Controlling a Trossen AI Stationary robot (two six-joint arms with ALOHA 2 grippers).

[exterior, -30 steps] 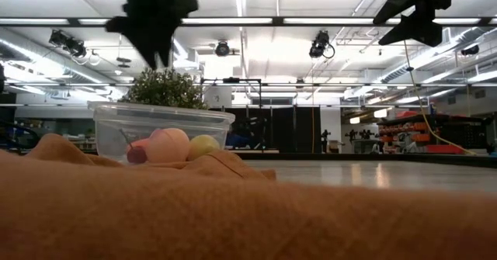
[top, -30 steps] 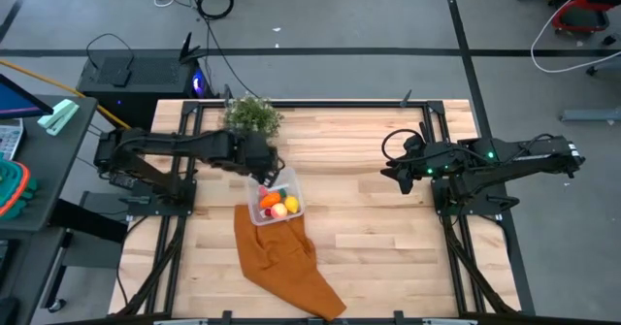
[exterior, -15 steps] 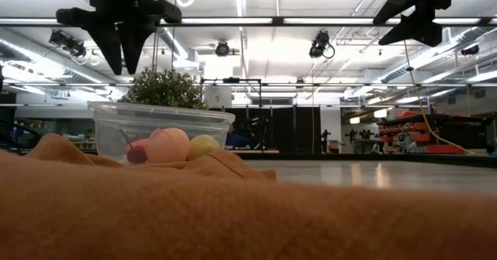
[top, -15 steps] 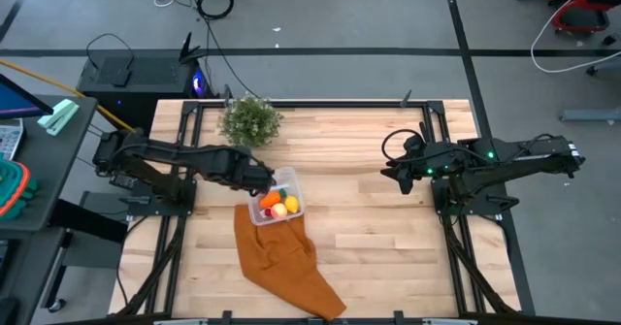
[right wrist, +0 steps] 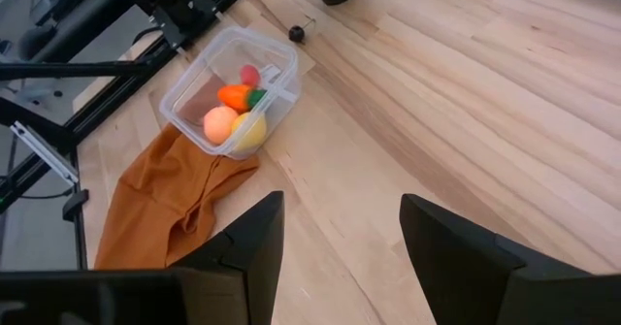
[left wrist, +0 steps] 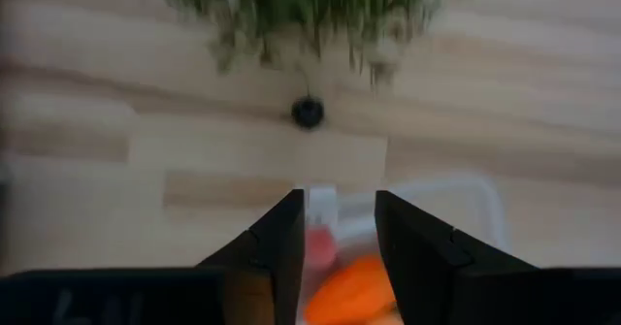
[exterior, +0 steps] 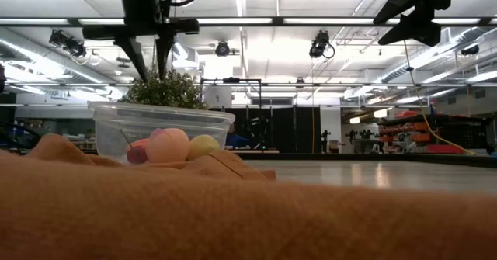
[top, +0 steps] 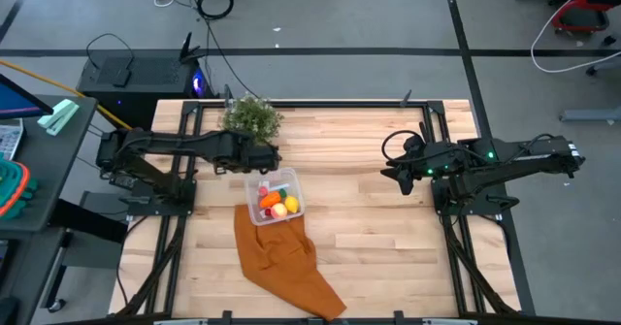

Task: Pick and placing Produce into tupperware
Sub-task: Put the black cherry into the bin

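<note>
Clear plastic tupperware (top: 276, 197) sits on the wooden table (top: 369, 218), one edge on the rust-orange cloth (top: 286, 262), holding most of the visible produce (top: 277, 203), and the left gripper (top: 264, 158), just beside its rim, hangs apart and empty, while the right gripper (top: 390, 173) waits well apart, fingers spread.

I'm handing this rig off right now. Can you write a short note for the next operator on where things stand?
Left gripper: open, empty, raised between the plant and the tupperware, at the box's far edge.
Right gripper: open, empty, waiting over the table's right side.
Tupperware: on the wood, its near edge against the orange cloth.
Produce: carrot, orange ball, lemon and a red piece all lie in the box.
Done: all but one dark, stemmed piece of the visible produce is in the box.
Left: the dark, stemmed piece on the table between the plant and the tupperware still has to go in.
</note>
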